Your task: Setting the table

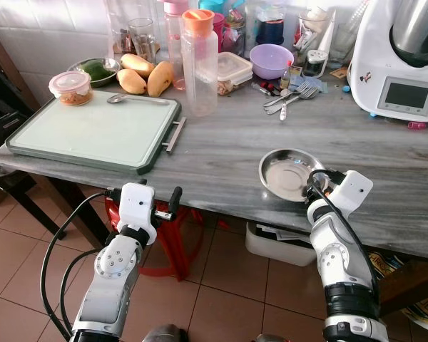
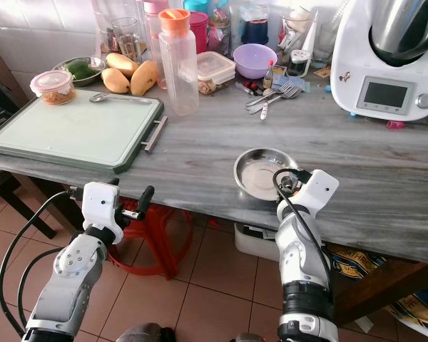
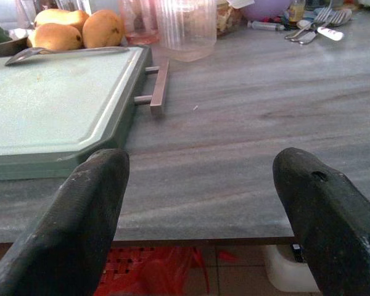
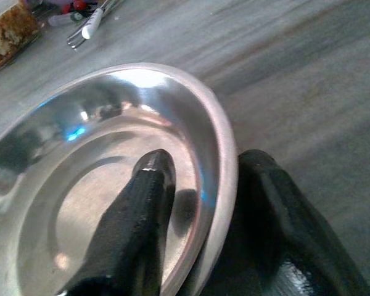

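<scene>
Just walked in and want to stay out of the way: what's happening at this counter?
The right gripper stands open astride the rim of a shallow round steel dish sitting near the front edge of the grey marble counter, one finger inside, one outside. The left gripper hangs open and empty at the counter's edge, near the pale green cutting board.

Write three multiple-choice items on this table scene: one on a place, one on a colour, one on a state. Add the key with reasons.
1. Where does the spoon lie?
A. on the cutting board
B. in the purple bowl
C. on the floor

2. What colour is the tall clear bottle's cap?
A. green
B. orange
C. black

3. What is the right end effector doing?
A. hanging closed
B. standing open astride the steel plate's rim
C. holding a fork

Key: A, the spoon rests at the board's far edge; B, the cap is orange; B, one finger sits inside the rim, one outside.
</scene>
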Controlling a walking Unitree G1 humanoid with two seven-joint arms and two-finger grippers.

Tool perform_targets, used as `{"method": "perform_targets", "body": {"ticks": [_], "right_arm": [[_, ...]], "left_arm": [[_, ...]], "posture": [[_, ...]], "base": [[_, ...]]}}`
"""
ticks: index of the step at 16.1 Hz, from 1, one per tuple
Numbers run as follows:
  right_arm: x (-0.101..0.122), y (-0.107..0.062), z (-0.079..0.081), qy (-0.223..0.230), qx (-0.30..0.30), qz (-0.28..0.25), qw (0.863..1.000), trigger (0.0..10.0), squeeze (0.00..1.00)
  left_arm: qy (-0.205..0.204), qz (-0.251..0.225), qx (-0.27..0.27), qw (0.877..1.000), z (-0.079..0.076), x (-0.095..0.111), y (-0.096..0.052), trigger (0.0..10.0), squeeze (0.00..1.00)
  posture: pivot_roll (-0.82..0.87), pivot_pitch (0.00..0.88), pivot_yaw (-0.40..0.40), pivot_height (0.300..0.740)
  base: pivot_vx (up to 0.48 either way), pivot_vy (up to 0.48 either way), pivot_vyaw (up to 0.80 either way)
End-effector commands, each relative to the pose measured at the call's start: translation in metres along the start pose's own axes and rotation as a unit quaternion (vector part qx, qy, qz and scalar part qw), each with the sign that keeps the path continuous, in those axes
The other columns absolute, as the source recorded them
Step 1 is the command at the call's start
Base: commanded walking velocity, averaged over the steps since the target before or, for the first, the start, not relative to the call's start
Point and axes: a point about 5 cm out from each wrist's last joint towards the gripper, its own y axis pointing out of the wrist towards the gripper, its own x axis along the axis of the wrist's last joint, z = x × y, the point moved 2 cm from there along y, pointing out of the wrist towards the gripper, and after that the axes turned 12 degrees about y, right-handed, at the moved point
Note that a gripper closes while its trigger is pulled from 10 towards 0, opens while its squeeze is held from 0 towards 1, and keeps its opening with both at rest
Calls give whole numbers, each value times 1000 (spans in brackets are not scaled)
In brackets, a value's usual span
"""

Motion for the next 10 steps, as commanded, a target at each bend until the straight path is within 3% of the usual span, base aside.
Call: {"method": "perform_targets", "body": {"ticks": [1, 6, 8, 10], "right_arm": [[0, -1, -2, -7, -3, 0, 1000, 10000, 1000], [1, -3, -2, -30, 16, 3, 999, 10000, 1000], [3, -4, 8, -75, 60, 1, 995, 10000, 1000], [2, -5, 10, -72, 64, 7, 995, 10000, 1000]], "left_arm": [[6, -3, 1, 1000, 2, 2, 1, 10000, 0], [6, -5, 0, 1000, 1, 3, 2, 10000, 0], [5, -3, 2, 1000, 1, 2, 2, 10000, 0], [5, -3, 2, 1000, 1, 2, 3, 10000, 0]], "posture": [[-30, 0, 40, 740], [-34, 0, 39, 740], [-34, 0, 39, 740], [-34, 0, 39, 740]], "base": [[0, 0, 0], [0, 0, 0], [0, 0, 0], [0, 0, 0]]}}
